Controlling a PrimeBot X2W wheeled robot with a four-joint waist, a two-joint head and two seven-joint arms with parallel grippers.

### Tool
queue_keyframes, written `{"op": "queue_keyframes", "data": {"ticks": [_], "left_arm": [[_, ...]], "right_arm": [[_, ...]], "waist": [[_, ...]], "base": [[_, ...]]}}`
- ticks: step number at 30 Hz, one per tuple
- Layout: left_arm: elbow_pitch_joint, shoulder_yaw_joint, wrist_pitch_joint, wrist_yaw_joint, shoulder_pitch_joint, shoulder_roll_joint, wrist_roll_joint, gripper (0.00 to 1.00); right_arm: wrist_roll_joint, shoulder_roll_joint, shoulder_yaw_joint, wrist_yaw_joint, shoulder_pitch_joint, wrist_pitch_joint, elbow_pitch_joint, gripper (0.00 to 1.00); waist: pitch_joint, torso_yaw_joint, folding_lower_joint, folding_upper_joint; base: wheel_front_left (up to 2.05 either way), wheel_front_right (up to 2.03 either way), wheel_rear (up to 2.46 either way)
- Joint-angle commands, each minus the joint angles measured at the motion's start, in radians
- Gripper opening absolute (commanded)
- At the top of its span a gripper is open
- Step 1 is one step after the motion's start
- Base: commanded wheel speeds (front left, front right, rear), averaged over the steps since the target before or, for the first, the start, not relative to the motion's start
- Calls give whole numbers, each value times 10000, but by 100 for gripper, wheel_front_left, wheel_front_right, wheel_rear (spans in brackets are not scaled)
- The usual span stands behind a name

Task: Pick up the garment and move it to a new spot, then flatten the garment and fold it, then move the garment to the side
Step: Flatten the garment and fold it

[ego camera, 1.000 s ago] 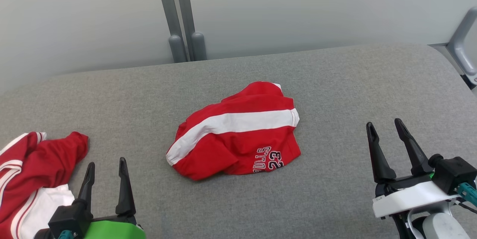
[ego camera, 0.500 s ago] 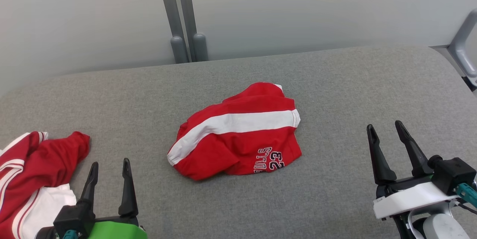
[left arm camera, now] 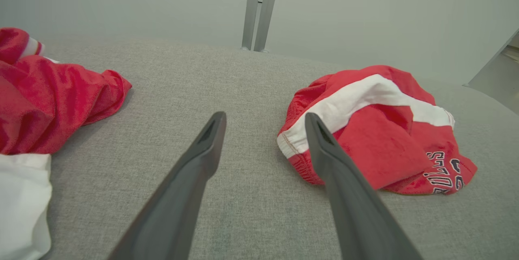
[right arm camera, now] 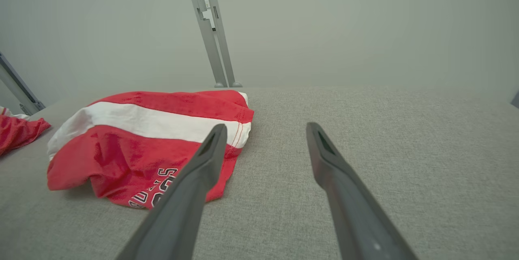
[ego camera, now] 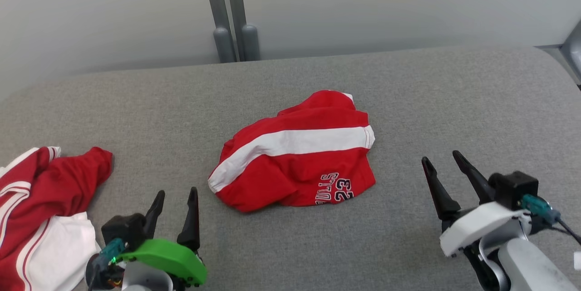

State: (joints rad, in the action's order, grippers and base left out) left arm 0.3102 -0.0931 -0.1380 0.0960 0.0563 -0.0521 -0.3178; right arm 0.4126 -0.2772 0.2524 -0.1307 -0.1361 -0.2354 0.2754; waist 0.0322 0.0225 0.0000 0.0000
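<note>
Shorts [ego camera: 295,152] lie crumpled on bench [ego camera: 408,91], ahead of and between left pincer [ego camera: 177,191] and right pincer [ego camera: 440,157], both wide open and empty; pickup not started, next likely needs a reach in to pinch an edge.

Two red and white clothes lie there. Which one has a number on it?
The crumpled garment in the middle, with 23 printed near its front edge. The heap at the far left shows no print.

The garment [ego camera: 295,159] is red with a broad white stripe and black-and-white lettering. The counter [ego camera: 431,91] is plain grey. The clothes [ego camera: 41,200] at eight o'clock are red and white.
</note>
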Motion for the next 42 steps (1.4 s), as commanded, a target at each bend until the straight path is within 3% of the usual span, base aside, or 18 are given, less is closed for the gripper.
{"op": "queue_keyframes", "data": {"ticks": [1,7,15,32,33,34,35,36,37,38,42], "left_arm": [[69,-101,352,87,368,1,-341,100],[8,-671,1819,228,1205,6,-1429,100],[-306,-1376,3027,322,1854,5,-2345,100],[-302,-2049,3486,354,2588,-176,-3514,100],[-319,-2129,3444,355,2621,-170,-3597,100],[-339,-2164,3352,354,2653,-208,-3659,100],[-339,-2171,3275,353,2677,-249,-3702,90],[-343,-2189,3193,347,2699,-268,-3772,44],[-353,-2206,3088,348,2720,-275,-3852,16],[-318,-2243,3027,348,2713,-311,-3929,0],[-319,-2383,2823,349,2648,-481,-4069,0]], "right_arm": [[342,-177,231,-1,-484,357,290,100],[1777,-724,977,-2,-2126,1942,1245,100],[3606,-1238,2016,-2,-3627,3828,1751,100],[5256,-1639,3653,-2,-5125,3948,2296,100],[5329,-1656,3764,-2,-5139,3877,2311,77],[5383,-1668,3886,-2,-5127,3814,2314,40],[5444,-1676,3983,-2,-5124,3774,2304,23],[5512,-1675,4060,-2,-5118,3693,2295,0],[5576,-1694,4152,-2,-5100,3638,2295,0],[5658,-1720,4242,-2,-5079,3565,2309,0],[5867,-1834,4411,-2,-5072,2972,2215,0]], "waist": [[484,160,0,0],[1362,528,0,0],[2359,1037,0,0],[3234,1408,0,0],[3234,1402,0,0],[3224,1393,0,0],[3205,1383,0,0],[3181,1370,0,0],[3136,1353,0,0],[3078,1336,0,0],[2824,1265,0,0]], "base": [[0,0,0],[0,0,0],[0,0,0],[0,0,0],[0,0,0],[0,0,0],[0,0,0],[0,0,0],[0,0,0],[0,0,0],[0,0,0]]}}
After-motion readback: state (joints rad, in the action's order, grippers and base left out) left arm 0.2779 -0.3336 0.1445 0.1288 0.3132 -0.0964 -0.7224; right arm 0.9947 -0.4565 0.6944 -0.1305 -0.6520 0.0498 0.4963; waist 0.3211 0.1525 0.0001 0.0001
